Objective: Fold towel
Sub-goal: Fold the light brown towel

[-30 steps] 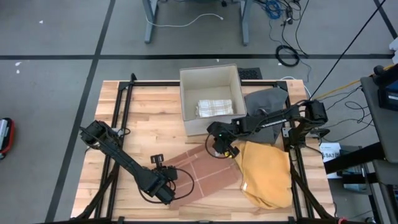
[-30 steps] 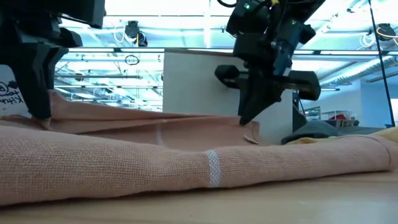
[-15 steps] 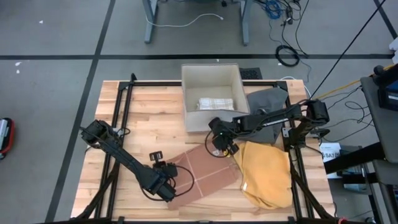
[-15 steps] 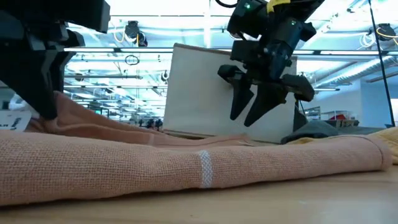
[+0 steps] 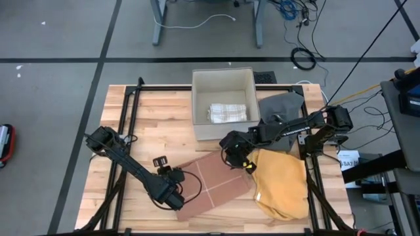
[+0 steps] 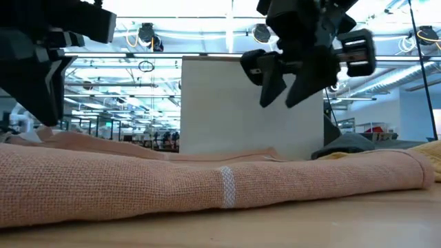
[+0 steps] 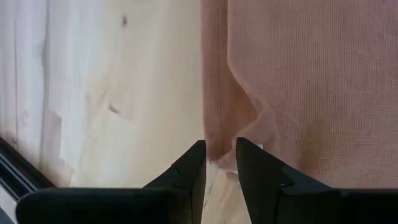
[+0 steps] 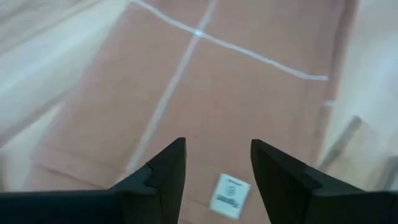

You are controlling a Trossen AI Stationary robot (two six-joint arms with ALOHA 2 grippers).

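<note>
High view: pink towel point(image 5: 213, 187) lies folded flat at table's near centre, left gripper point(image 5: 172, 195) slightly parted over its left corner, right gripper point(image 5: 234, 157) partly open above its far-right corner, both empty, likely just letting go.

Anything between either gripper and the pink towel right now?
Nothing visible. The left gripper sits at the pink towel edge; the right gripper hangs open just above its far corner with clear air below.

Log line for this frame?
towel: flat, released | left gripper: open, at towel edge | right gripper: open, above towel
</note>
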